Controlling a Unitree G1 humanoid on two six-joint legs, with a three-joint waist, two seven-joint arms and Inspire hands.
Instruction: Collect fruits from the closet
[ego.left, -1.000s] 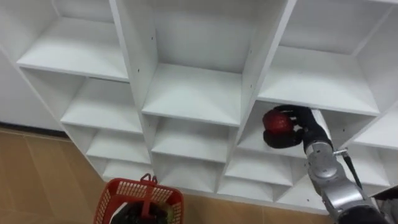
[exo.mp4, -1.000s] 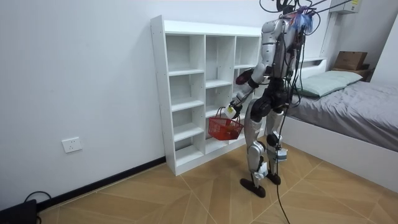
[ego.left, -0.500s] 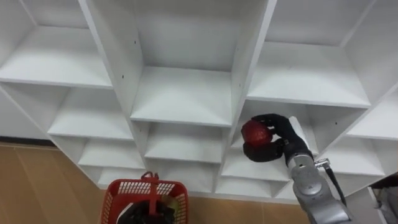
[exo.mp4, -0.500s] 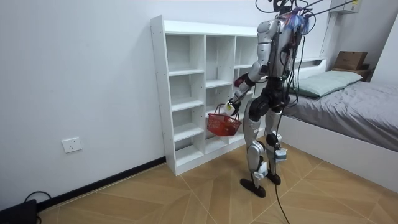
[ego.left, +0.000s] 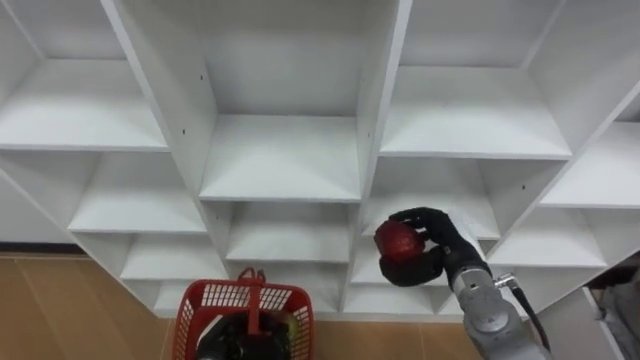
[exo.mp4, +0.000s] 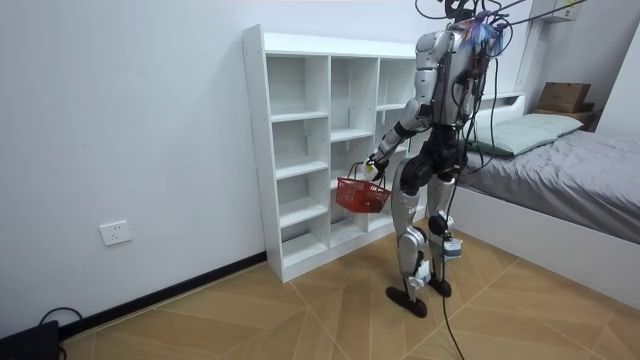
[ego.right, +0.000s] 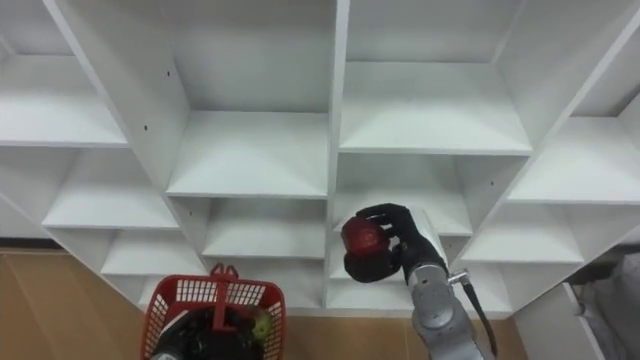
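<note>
My right hand (ego.left: 432, 244) is shut on a red apple (ego.left: 397, 240) and holds it just in front of the white closet (ego.left: 280, 160), at the lower middle-right compartments. Below and to the left hangs a red mesh basket (ego.left: 197, 302) with an upright handle. A yellow-green fruit (ego.right: 261, 322) lies inside it beside a dark shape. In the room view my left hand (exo.mp4: 373, 168) is curled on the handle and carries the basket (exo.mp4: 362, 195) in front of the closet (exo.mp4: 300, 150). I stand upright facing the shelves.
The closet compartments around the hand hold nothing. Wooden floor (ego.left: 60, 310) shows under the lowest shelf. A bed (exo.mp4: 560, 170) stands close behind me on the room view's right, and a wall socket (exo.mp4: 117, 233) sits low on the room view's left.
My right hand has drawn the apple out of the compartment, down and left toward the basket. The basket has risen slightly. The head camera has shifted.
</note>
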